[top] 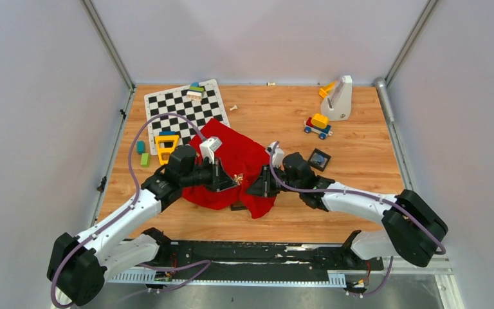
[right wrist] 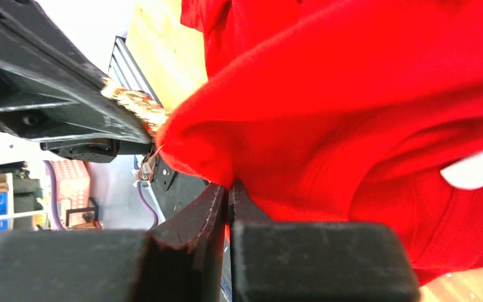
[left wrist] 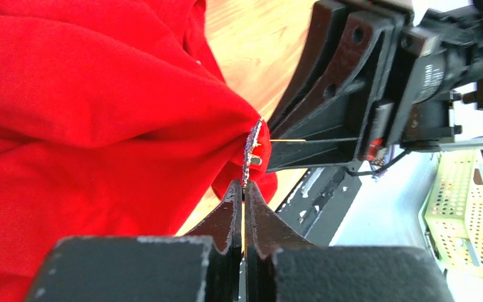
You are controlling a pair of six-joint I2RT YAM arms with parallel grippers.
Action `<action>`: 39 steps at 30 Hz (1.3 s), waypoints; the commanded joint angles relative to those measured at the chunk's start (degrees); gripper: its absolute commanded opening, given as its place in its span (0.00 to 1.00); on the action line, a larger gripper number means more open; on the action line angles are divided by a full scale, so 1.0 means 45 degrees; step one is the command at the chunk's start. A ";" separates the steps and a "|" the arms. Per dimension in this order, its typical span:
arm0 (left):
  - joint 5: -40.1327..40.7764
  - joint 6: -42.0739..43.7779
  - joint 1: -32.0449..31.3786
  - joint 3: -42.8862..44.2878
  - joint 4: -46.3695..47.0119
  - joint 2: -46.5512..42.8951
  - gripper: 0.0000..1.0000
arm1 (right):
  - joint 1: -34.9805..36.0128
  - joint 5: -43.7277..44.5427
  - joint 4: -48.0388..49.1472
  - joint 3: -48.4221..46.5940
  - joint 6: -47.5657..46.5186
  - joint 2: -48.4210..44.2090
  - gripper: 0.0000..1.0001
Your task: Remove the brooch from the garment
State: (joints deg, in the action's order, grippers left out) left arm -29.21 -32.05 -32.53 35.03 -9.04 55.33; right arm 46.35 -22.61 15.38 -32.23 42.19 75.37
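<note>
A red garment (top: 235,168) lies crumpled on the wooden table, lifted into a peak between the arms. A small sparkly gold brooch (top: 237,178) sits at that peak. My left gripper (top: 230,181) is shut on the brooch's edge (left wrist: 249,151) in the left wrist view, its gold pin pointing right. My right gripper (top: 255,187) is shut on a fold of the garment (right wrist: 327,119) just beside the brooch (right wrist: 132,100). The two grippers face each other, close together.
A checkerboard (top: 183,106) with toy blocks lies at the back left, a yellow toy (top: 165,146) and green blocks beside it. A toy car (top: 318,125), a white stand (top: 338,98) and a small dark box (top: 320,159) are at the right.
</note>
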 commanded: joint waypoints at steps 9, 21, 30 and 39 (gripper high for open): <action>0.3618 0.1299 0.0065 0.0875 -0.2594 0.0040 0.00 | -0.0425 0.4477 -0.3892 -0.4506 -0.1991 -0.0598 0.00; 0.4792 0.1296 0.0100 0.1521 -0.4129 -0.1501 0.00 | -0.4462 0.3374 -0.5682 -1.0274 -0.1583 0.2406 0.00; 0.2624 0.1269 0.0142 0.1893 -0.3916 -0.2188 0.00 | -0.4655 0.1630 -0.8772 -1.3211 -0.3229 0.3860 0.71; 0.0313 0.0881 0.0164 0.1436 -0.2219 -0.1689 0.00 | -0.4652 -0.2999 -0.5222 -0.6192 -0.3537 -0.0789 0.72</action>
State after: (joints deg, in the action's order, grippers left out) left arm -21.10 -27.66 -32.10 41.52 -24.27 46.61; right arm 25.43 -21.52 -16.99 -68.64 27.92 80.38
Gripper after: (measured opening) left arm 0.007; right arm 0.729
